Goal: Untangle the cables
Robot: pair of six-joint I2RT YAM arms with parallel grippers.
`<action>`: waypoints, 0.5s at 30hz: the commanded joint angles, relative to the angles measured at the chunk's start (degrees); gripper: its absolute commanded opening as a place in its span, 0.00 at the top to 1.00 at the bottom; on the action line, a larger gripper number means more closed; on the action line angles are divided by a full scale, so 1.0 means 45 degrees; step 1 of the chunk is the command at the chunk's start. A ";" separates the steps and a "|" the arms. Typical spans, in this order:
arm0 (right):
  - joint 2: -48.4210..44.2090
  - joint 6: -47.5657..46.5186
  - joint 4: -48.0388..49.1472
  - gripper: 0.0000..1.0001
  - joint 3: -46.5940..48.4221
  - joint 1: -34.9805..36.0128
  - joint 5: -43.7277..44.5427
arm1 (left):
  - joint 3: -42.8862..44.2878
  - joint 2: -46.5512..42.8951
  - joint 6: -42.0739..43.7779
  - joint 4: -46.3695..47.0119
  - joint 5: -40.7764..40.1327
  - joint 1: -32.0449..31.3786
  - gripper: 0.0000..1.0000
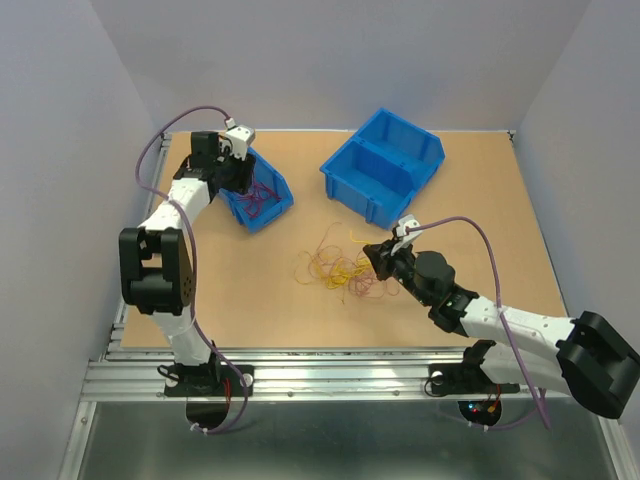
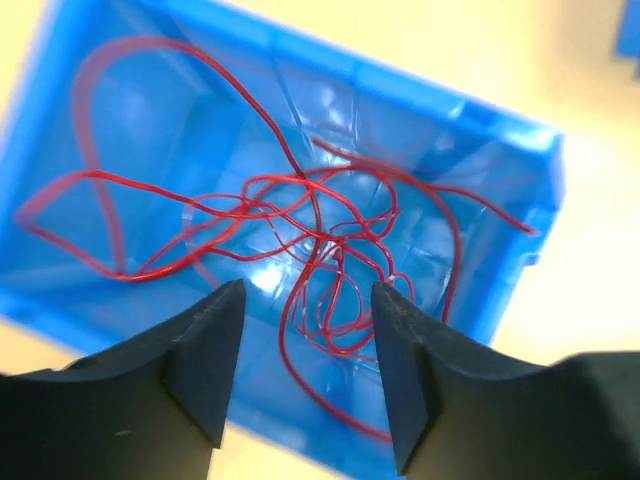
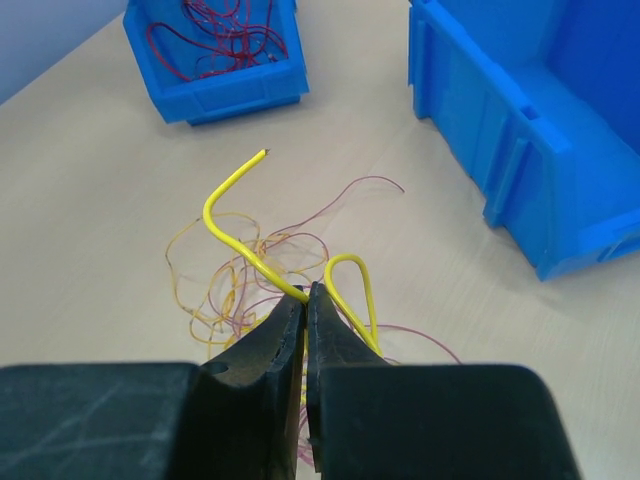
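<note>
Right jaws pinch a yellow wire (image 3: 206,210) at the tangle (image 1: 340,270), left jaws gape; a pull may drag the seemingly snagged tangle.

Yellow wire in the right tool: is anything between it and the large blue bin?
Nothing visible stands on the table between the yellow wire and the large blue bin. The right tool is shut on the wire, but it lies over the tangle, so other strands might drag along.
</note>
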 commanded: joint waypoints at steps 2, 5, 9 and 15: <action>-0.0762 0.0140 0.0425 0.97 0.0188 0.0081 -0.0666 | -0.0119 -0.3229 -0.0178 0.0521 0.0248 -0.0508 0.24; -0.1366 0.0218 0.0425 0.99 0.0616 0.0081 -0.1057 | -0.0725 -0.4631 -0.0353 0.1104 0.0267 -0.1344 0.13; -0.2208 0.0277 0.0405 0.99 0.1418 0.0062 -0.2225 | -0.2770 -0.6510 -0.0820 0.2822 0.0869 -0.3045 0.10; -0.2365 0.0511 -0.0064 1.00 0.2882 0.0062 -0.3674 | -0.5879 -0.8465 -0.1506 0.6845 0.2903 -0.5294 0.10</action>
